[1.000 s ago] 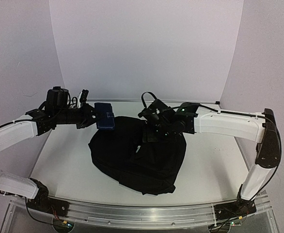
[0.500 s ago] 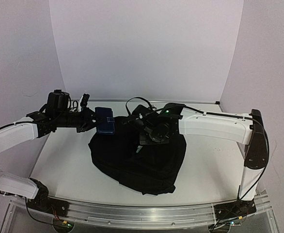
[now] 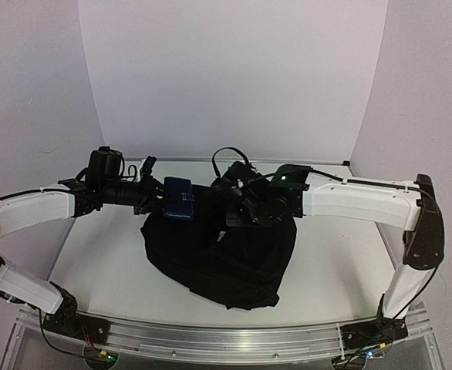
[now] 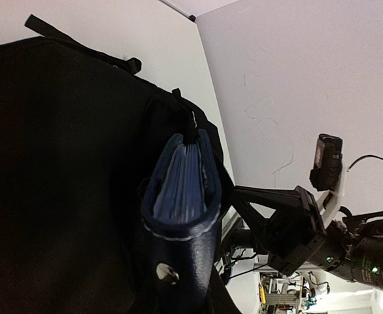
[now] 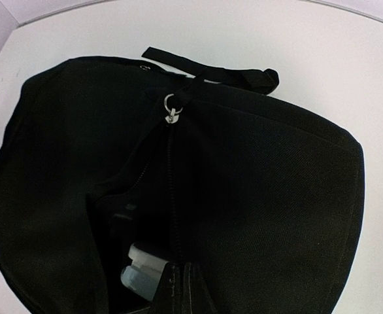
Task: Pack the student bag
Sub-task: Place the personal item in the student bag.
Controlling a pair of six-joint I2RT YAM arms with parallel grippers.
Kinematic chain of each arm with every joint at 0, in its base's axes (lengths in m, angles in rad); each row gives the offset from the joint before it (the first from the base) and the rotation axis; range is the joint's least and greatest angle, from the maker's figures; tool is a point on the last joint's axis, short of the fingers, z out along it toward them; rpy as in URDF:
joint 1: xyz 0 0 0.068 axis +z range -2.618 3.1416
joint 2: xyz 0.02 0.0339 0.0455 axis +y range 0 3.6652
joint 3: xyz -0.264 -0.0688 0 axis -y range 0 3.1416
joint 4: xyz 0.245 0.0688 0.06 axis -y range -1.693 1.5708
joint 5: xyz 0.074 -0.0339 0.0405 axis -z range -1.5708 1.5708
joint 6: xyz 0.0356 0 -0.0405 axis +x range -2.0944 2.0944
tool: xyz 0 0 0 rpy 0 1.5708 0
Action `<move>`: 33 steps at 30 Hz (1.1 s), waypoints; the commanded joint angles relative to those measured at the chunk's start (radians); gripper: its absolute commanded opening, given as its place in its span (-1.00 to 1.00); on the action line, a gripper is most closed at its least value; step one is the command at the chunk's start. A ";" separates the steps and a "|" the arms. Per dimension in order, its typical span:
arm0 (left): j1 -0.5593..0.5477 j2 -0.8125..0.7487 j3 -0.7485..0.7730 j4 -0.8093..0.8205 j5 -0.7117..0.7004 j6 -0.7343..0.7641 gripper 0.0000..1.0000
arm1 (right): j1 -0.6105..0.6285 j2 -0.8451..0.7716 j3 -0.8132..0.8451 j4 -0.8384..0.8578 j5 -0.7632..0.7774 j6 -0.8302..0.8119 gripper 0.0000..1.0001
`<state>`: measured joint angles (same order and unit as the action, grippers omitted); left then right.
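The black bag (image 3: 234, 262) lies slumped in the middle of the white table (image 3: 95, 254), its top towards the far side. The left gripper (image 3: 164, 197) hangs just past the bag's far-left edge, closed around a small dark blue pouch (image 4: 182, 196) that it holds clear of the fabric. The right gripper (image 3: 235, 205) sits low over the far middle of the bag. Its fingers are lost, black on black, but they are closed, and the cloth drawn up towards them suggests a pinch on the lip of the opening. From the right wrist the zip pull (image 5: 170, 111) shows at the top of a parted seam, with something pale (image 5: 142, 273) already inside. The main risk is the mouth of the bag – soft cloth held at one spot only, so it may sag shut as the pouch comes across. The pouch could then catch on the lip or land on top rather than inside. The two grippers are also near each other, and a careless sideways push could knock them together or tug the cloth loose.
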<state>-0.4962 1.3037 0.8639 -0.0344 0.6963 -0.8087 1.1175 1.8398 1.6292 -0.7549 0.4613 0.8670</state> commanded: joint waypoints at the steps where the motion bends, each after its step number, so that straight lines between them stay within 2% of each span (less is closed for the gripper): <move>1: -0.050 0.063 0.028 0.190 0.095 -0.053 -1.00 | -0.001 -0.111 -0.027 0.087 0.006 -0.002 -1.00; 7: -0.146 0.154 0.109 0.194 0.105 -0.022 -1.00 | -0.002 -0.129 -0.032 0.110 -0.009 -0.008 -1.00; 19: -0.179 0.248 0.100 0.346 0.086 -0.038 -1.00 | -0.002 -0.155 -0.059 0.138 -0.018 -0.010 -1.00; 23: -0.179 0.264 0.110 0.326 0.028 0.001 -1.00 | -0.002 -0.161 -0.068 0.145 -0.021 -0.010 -1.00; 33: -0.200 0.327 0.076 0.387 0.030 -0.015 -0.99 | -0.002 -0.166 -0.068 0.155 -0.026 -0.014 -1.00</move>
<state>-0.6833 1.6147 0.9291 0.2746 0.7298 -0.8352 1.1168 1.7428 1.5543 -0.6440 0.4101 0.8616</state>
